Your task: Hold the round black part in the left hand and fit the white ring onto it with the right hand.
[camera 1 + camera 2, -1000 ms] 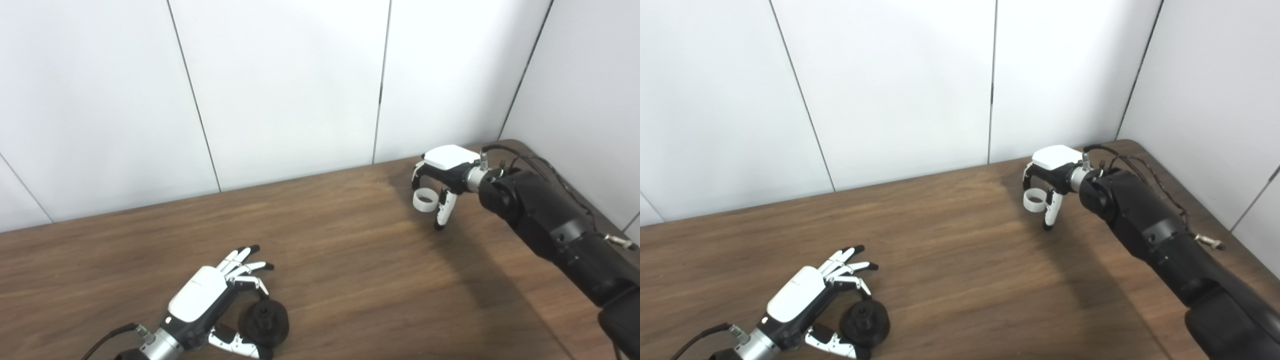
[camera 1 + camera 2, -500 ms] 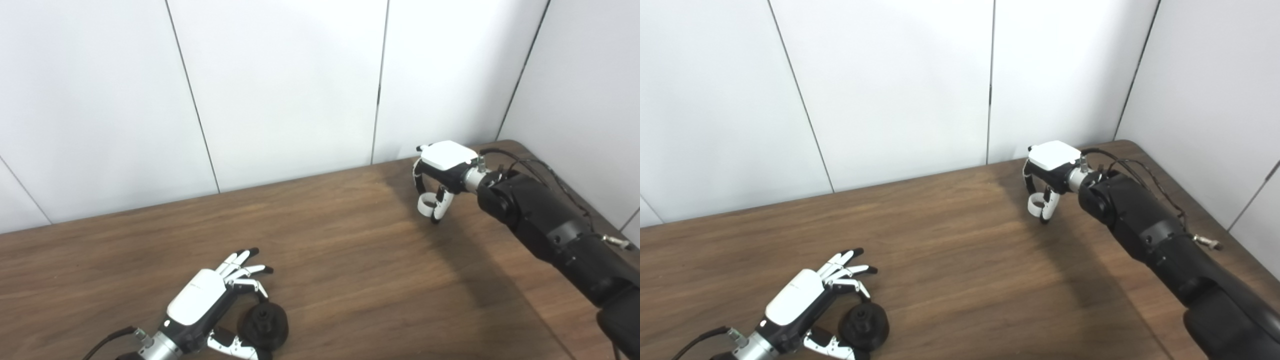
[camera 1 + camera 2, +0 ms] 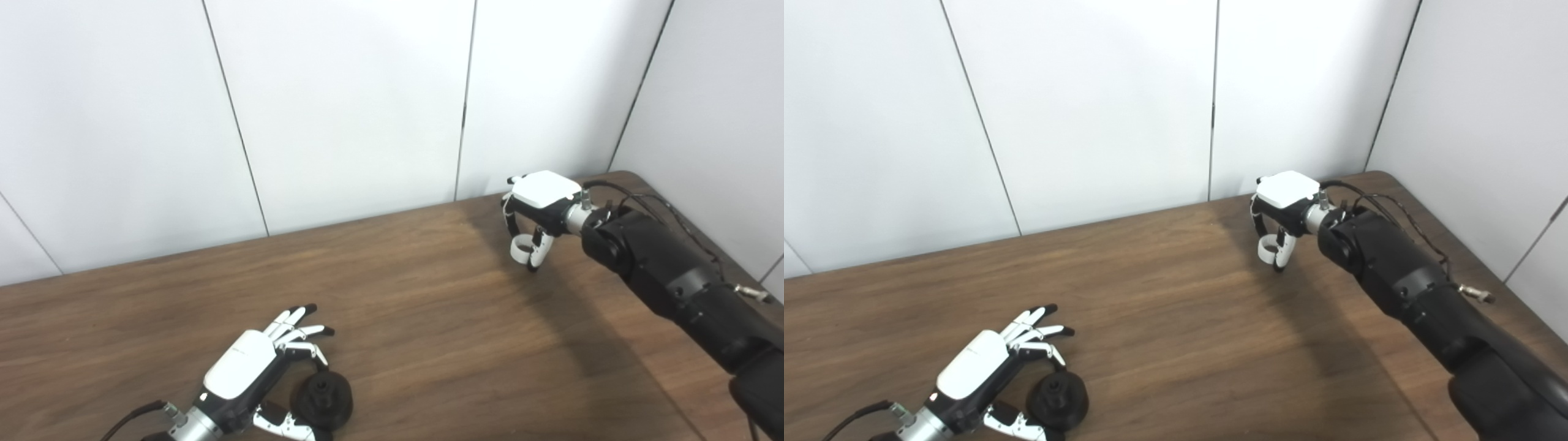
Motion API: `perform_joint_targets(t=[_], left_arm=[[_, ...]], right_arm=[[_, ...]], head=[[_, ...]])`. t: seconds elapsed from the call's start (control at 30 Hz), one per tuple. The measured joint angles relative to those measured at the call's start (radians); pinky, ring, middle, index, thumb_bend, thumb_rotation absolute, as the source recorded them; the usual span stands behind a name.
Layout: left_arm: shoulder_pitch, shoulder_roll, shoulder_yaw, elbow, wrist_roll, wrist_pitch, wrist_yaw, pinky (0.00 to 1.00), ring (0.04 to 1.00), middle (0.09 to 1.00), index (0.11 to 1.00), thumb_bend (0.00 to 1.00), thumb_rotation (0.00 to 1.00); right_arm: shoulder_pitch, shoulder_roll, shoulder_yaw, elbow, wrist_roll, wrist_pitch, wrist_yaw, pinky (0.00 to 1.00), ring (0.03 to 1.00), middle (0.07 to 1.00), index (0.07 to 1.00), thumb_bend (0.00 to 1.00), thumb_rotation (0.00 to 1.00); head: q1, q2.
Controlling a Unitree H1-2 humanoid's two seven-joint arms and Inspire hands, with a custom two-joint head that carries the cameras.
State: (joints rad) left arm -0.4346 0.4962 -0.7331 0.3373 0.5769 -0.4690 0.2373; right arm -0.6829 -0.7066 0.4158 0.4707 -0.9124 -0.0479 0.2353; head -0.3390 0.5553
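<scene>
Your right robot hand (image 3: 534, 215) has the white ring (image 3: 520, 248) pinched between thumb and fingers, lifted over the table's (image 3: 429, 306) far right corner. Your left robot hand (image 3: 257, 373) cups the round black part (image 3: 323, 401) on the table near you, fingers loosely around it. Both grasps look made; the fitting remains, with the two well apart. Nothing lies between them.

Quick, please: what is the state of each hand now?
Left hand: around the black part, which rests on the table; firm grip cannot be told.
Right hand: shut on the white ring.
</scene>
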Motion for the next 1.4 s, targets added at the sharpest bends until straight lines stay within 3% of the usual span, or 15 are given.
perform_joint_targets(t=[0.77,1.4], left_arm=[[0.0,0.0,0.0,0.001,0.0,-0.001,0.001,1.0,1.0,0.849,0.479,0.53,0.06],[-0.003,0.0,0.0,0.008,0.0,-0.002,0.0,1.0,1.0,0.851,0.48,0.53,0.06]], right_arm=[[0.013,0.015,0.007,-0.061,-0.001,-0.057,0.003,1.0,1.0,0.844,0.48,0.53,0.14],[0.03,0.037,-0.001,-0.211,0.015,-0.129,0.059,1.0,1.0,0.846,0.479,0.53,0.14]], head=[[0.008,0.002],[0.011,0.002]])
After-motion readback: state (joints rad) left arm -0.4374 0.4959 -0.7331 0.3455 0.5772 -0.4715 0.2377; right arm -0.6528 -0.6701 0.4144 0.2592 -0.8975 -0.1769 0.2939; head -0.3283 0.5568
